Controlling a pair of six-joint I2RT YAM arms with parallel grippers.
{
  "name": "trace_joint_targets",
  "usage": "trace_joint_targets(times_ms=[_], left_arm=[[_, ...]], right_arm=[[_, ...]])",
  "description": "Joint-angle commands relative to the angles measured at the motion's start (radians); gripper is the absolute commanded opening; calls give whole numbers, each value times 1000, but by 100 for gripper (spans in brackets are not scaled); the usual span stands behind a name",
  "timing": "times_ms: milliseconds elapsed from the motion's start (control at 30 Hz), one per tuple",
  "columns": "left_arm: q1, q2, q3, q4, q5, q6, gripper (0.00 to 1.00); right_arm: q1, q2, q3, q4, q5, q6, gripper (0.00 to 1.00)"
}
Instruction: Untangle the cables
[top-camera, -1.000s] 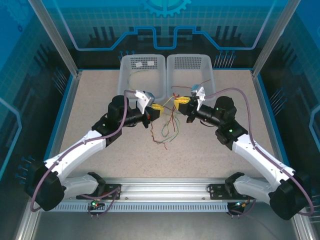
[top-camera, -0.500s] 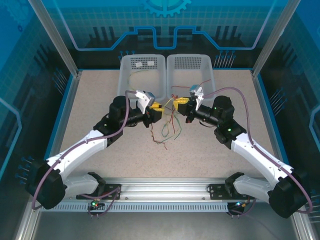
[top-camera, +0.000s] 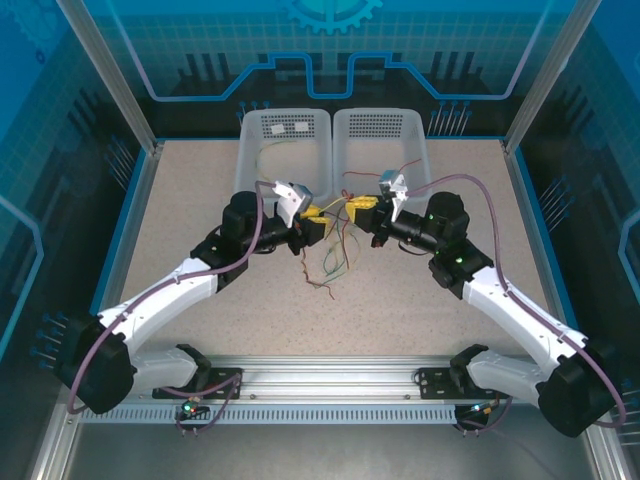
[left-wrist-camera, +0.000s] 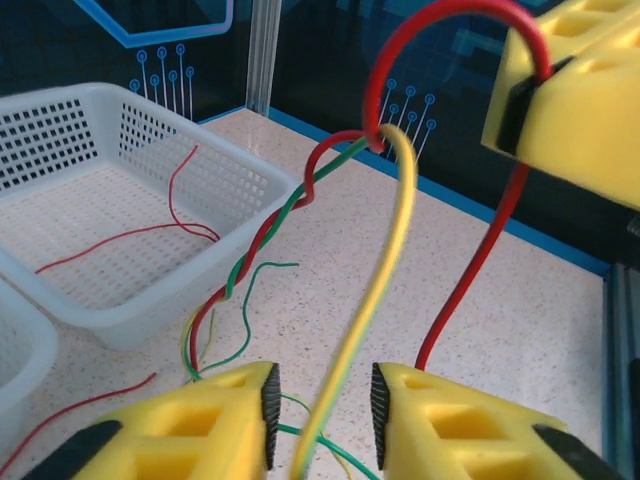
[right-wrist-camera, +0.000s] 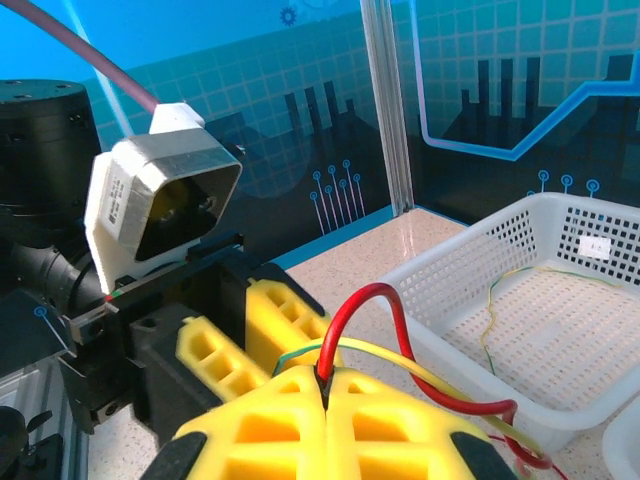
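Observation:
The cables, thin red, green and yellow wires, hang in a tangle between my two grippers and trail onto the table. My left gripper stands open. A yellow cable runs up between its pads without touching them. A red and green twisted pair runs toward the basket. My right gripper is shut on a red cable that loops up out of its tips. The yellow cable crosses just over those tips.
Two white mesh baskets stand at the back, left and right. The left one holds a yellow-green wire and the right one a red wire. Metal frame posts flank the table.
My left gripper, shut a second ago, now stands open around the yellow cable. Both grippers have barely moved. The right gripper stays shut on the red cable.

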Motion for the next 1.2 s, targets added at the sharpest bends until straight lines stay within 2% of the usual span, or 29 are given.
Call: trace_joint_targets(times_ms=[0,133,333,533,867,1167], left_arm=[[-7,5,2,23,-6,3,18],[-7,5,0,25,-14,0,0],[-6,-21,-28,72,-50,-10,0],[-6,-76,-81,126,-162,-26,0],[25,-156,-156,195,-232,-19,0],[77,-231,-188,162,-316,-31,0]], right_arm=[[9,-33,19,19,-5,4,0],[8,-29,19,3,15,0,0],[9,-27,21,-16,91,-8,0],[2,-30,24,-39,236,5,0],[-48,-65,13,-142,510,88,0],[-132,-149,-45,-189,589,125,0]])
